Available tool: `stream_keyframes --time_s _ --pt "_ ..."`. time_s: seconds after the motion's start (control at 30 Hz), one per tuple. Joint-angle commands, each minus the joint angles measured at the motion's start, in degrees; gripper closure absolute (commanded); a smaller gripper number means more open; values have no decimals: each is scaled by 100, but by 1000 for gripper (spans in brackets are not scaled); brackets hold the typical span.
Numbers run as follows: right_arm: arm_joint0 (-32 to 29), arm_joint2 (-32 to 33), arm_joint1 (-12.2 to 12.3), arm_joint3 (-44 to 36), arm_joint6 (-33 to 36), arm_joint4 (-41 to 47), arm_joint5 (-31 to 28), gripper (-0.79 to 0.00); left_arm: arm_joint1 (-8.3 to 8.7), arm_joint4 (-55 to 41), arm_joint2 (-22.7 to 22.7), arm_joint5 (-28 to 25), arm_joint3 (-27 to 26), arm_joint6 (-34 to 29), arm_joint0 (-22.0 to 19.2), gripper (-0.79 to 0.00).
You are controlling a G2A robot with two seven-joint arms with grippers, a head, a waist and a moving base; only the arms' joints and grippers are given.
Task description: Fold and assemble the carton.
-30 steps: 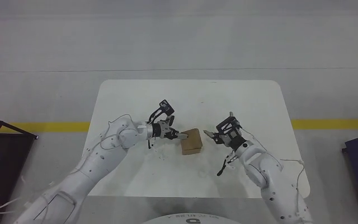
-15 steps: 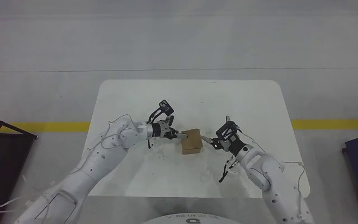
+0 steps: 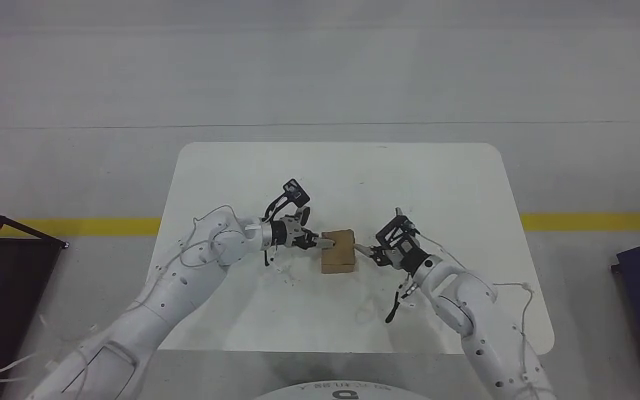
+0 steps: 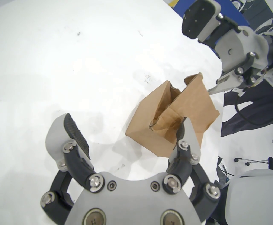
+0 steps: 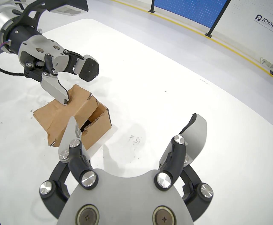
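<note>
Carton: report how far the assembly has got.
Done: the brown cardboard carton stands box-shaped on the white table. In hand: the open left gripper presses one finger on an end flap; the open right gripper has a finger at the opposite, open end. Left: closing those flaps.

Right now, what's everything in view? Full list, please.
carton: one, brown, mid-table between the two grippers, flaps partly folded, one end open
table: one, white, scuffed near the carton
floor stripe: one, yellow, on the grey floor either side of the table
panel: one, blue, standing on the floor beyond the table
left gripper: one, grey and black, open, one fingertip on the carton's flap
right gripper: one, grey and black, open, one fingertip at the carton's open end
</note>
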Motion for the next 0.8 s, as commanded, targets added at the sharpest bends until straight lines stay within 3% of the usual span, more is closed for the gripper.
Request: stream_keyframes --time_s 0.0,0.77 --pt "0 -1 3 14 2 -20 -2 -785 -4 1 4 -7 11 -9 -3 -785" --pt "-28 -138 14 -10 -39 -168 37 -785 -10 33 -46 -25 -17 -20 50 -785"
